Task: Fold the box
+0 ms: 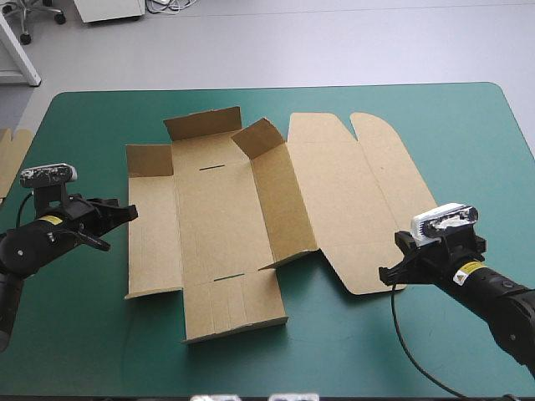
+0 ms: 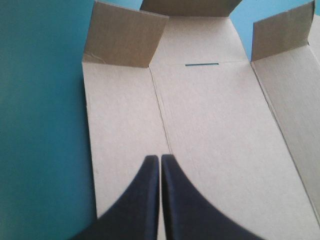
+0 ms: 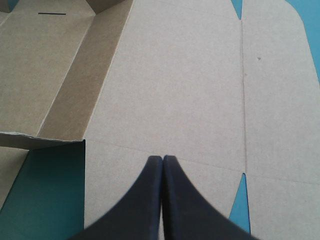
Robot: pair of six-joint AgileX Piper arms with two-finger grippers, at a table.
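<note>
Left claw: two black fin-shaped fingers pressed together, holding nothing; its tip is just over the sheet's 9 o'clock panel.
Right claw: pressed together too and empty; its tip is at the lid's rim, about 4 o'clock.
Box: cut sheet of brown board lying mid-table on the teal-green cover; mostly flat, with one long wall and the 12 o'clock flaps half raised.
Step, by my judgement: raising the 9 o'clock side wall.
Doing it well: slip the tip under that edge and lift along the crease, with the right claw pinning the lid.
</note>
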